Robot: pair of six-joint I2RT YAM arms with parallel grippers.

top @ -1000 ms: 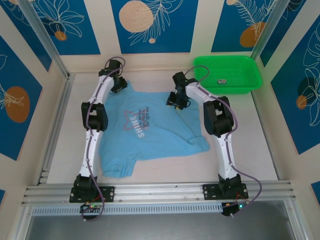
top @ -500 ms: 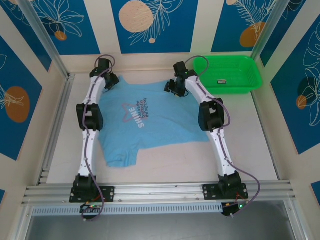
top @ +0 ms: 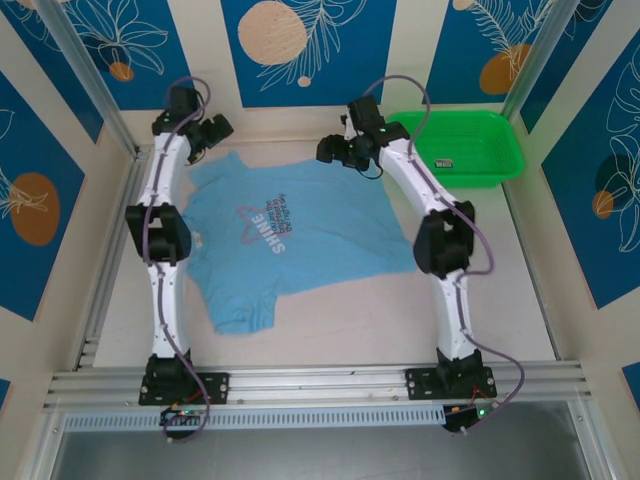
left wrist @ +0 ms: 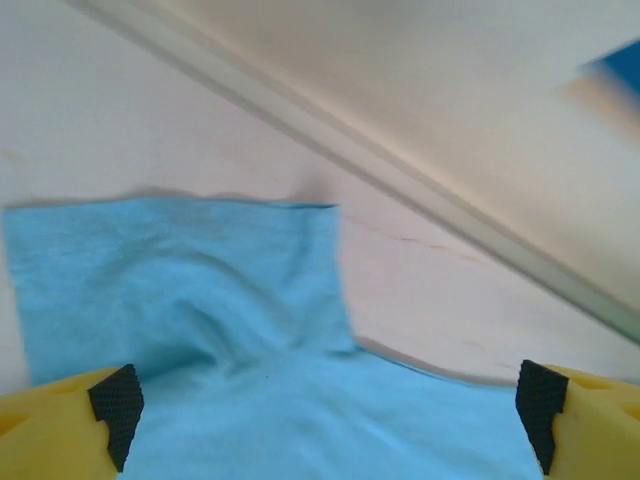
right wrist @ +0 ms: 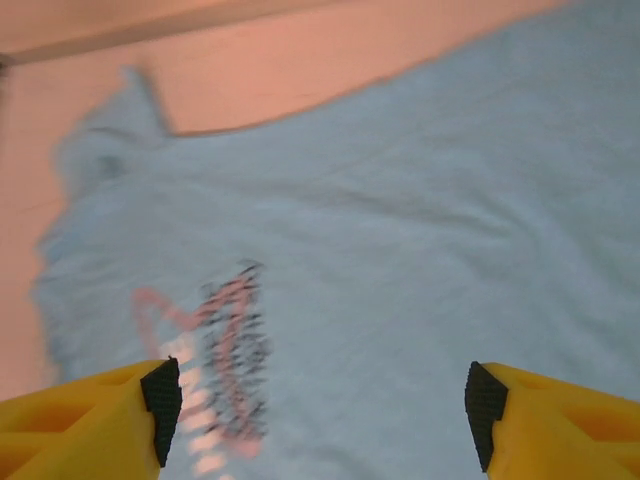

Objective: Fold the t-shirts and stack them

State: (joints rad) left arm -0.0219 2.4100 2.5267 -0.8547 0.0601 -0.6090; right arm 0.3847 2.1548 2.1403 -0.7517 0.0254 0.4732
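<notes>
— Where's the t-shirt (top: 290, 240) lying?

— Flat on the bench (top: 330, 320), chest side up, a little left of centre from overhead. It's light sky blue, with white-and-pink lettering (top: 282, 222) running sideways across the chest. The neck faces the left of the frame. One sleeve (top: 207, 172) reaches toward the upper left, the other (top: 243, 312) toward the lower left.

— And the left jaws?

— Up in the upper left of the overhead frame, near the back wall, just past that upper sleeve. They stand wide open. In the left wrist view the yellow fingers (left wrist: 55, 425) sit in the two bottom corners, and the sleeve lies spread on the bench ahead of them.

— The right ones?

— Top centre from overhead, by the shirt's far edge. They are open too, spread wide over the cloth. The right wrist picture is blurred, but the dark pads (right wrist: 162, 395) stand far apart, with blue fabric and the lettering below them.

— Anything else about?

— A bright green basket (top: 480, 178) sits in the upper right, apart from the shirt. There's something small and dark (top: 445, 162) in it, too small to make out.
</notes>
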